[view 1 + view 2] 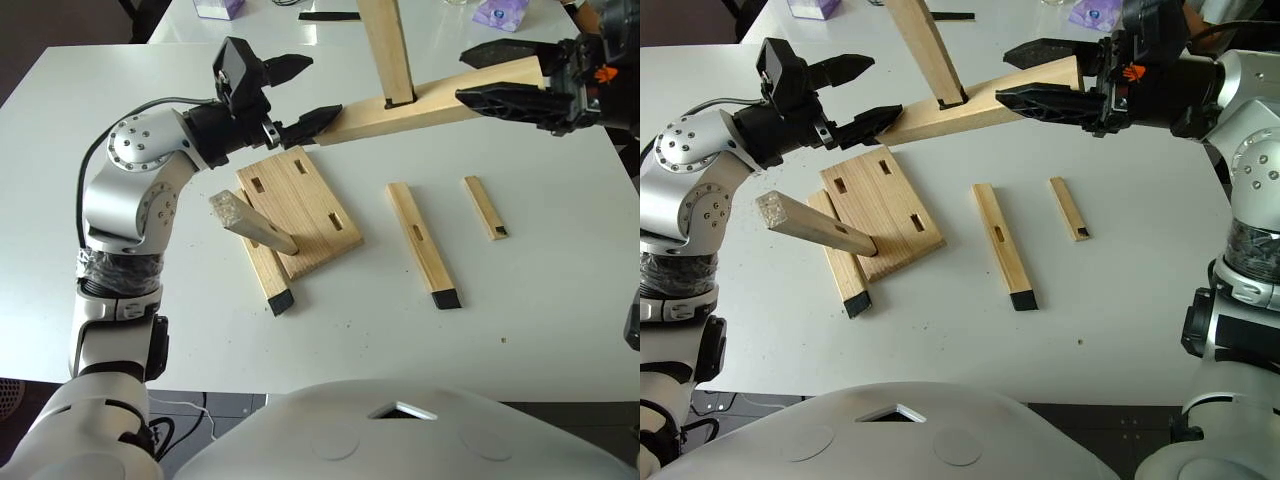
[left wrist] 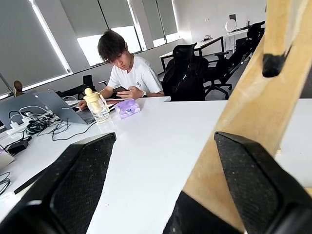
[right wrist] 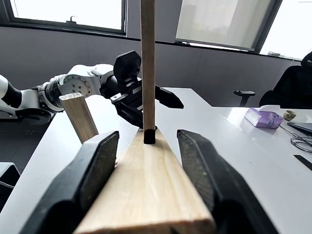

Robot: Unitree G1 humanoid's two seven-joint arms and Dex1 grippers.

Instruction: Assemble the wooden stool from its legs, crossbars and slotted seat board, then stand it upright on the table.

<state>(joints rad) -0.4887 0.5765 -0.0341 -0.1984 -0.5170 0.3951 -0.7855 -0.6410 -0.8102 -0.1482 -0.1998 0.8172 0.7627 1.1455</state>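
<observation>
My right gripper point(image 1: 468, 77) is shut on one end of a long wooden leg point(image 1: 430, 103), holding it above the table. A crossbar point(image 1: 387, 45) stands upright in that leg's slot point(image 3: 147, 73). My left gripper point(image 1: 306, 93) is open at the leg's other end, with its lower finger point(image 1: 322, 120) against the wood. Below lies the slotted seat board point(image 1: 305, 212). A leg point(image 1: 255, 228) sticks up from it at a tilt, and another leg point(image 1: 268, 272) lies partly under it. A loose leg point(image 1: 422, 243) and a short crossbar point(image 1: 484, 207) lie to the right.
Purple packets point(image 1: 218, 8) point(image 1: 497, 14) and a black strip point(image 1: 328, 16) lie at the table's far side. The white table point(image 1: 540, 300) has free room at the front right. Its front edge runs close below the parts.
</observation>
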